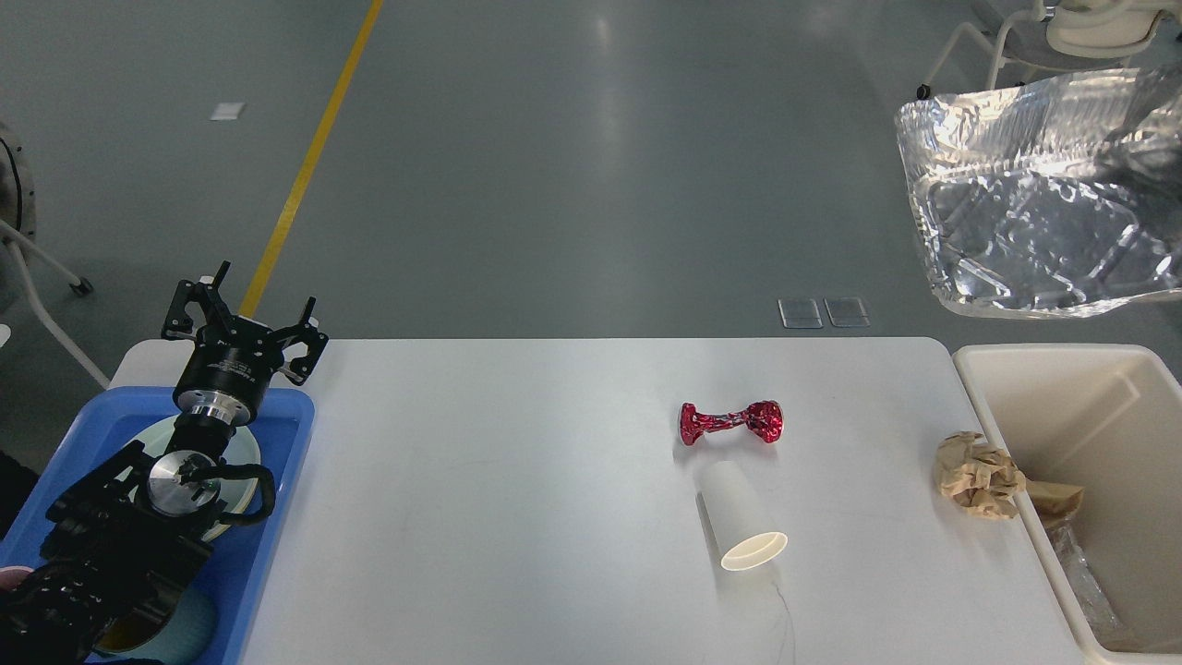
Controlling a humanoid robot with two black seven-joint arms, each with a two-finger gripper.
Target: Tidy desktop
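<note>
White table [517, 480] across the lower half of the head view, rounded far corners showing, grey floor [591, 185] beyond at 12 o'clock. At the 9 o'clock edge, a blue tray [288, 434] with a pale plate [247, 453] inside, mostly covered by the left arm. Left tool [242, 319] raised over the tray's far end, fingers spread apart, holding nothing. Right of the table's centre, at about 3 o'clock, a red foil wrapper [731, 422], twisted thin in the middle and flared at both ends. Just beside it at 6 o'clock, apart by a narrow gap, a white paper cup [739, 517] on its side, open mouth turned toward 5 o'clock. Farther toward 3 o'clock, a crumpled brown paper [979, 476] against the rim of the cream bin [1090, 406], which stands off the table's right end with more scraps inside. High at 1 o'clock, well above the bin, a crinkled silver foil sheet [1043, 203] hanging in the air, in front of a white chair [1016, 37]. Right tool clamped on the foil, but impossible to tell whether it is behind the foil, at the dark smudge near the 3 o'clock edge, or out of the head view.
</note>
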